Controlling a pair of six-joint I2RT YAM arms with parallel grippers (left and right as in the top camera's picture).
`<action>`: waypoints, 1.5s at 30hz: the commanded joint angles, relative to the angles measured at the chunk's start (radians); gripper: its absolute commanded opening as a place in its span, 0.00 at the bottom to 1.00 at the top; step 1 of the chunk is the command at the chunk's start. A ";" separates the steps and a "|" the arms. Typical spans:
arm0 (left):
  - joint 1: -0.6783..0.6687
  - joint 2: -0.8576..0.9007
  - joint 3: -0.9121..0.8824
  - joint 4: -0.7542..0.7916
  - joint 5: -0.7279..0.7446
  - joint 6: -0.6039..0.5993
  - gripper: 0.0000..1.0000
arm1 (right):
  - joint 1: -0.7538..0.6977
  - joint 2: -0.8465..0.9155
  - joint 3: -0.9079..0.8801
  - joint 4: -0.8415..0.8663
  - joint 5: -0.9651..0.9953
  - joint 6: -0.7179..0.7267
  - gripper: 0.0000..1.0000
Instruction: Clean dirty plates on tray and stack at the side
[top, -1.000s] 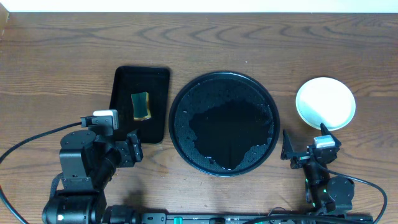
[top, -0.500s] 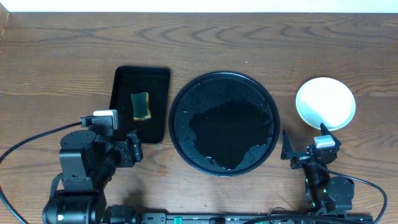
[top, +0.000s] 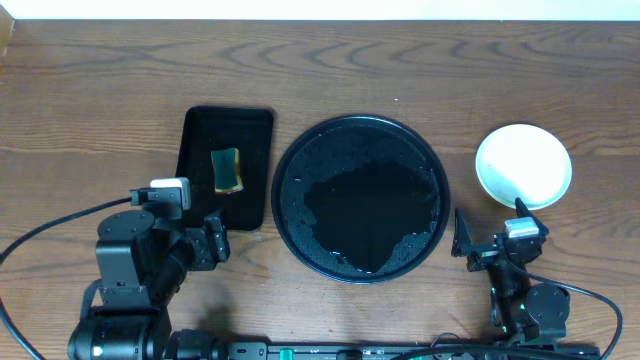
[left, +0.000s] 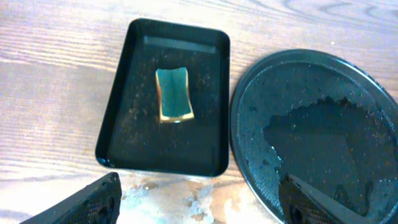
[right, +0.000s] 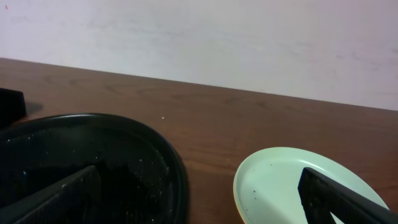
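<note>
The round black tray (top: 284, 172) lies mid-table, wet, with a pool of water and specks in it and no plate on it. The plates (top: 523, 165) rest on the bare wood to its right. In the right wrist view the top one is pale aqua (right: 280, 186), with a yellow edge showing beneath it. My right gripper (top: 490, 230) hovers open in front of the gap between tray and plates, holding nothing (right: 199, 180). My left gripper (top: 205, 242) is open and empty near the front left of the tray (left: 199, 199).
A small rectangular black tray (top: 190, 150) left of the round one holds a green-and-yellow sponge (top: 227, 169). In the left wrist view the wood (left: 186, 193) below that tray looks wet and smeared. A pale wall runs along the far table edge.
</note>
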 joint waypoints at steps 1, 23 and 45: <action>0.002 -0.052 -0.029 -0.005 -0.027 0.021 0.81 | 0.005 -0.005 -0.002 -0.005 0.013 -0.013 0.99; 0.003 -0.614 -0.733 0.640 -0.030 -0.003 0.81 | 0.005 -0.005 -0.002 -0.005 0.013 -0.013 0.99; 0.003 -0.613 -0.858 0.809 -0.091 -0.018 0.81 | 0.005 -0.005 -0.002 -0.005 0.013 -0.013 0.99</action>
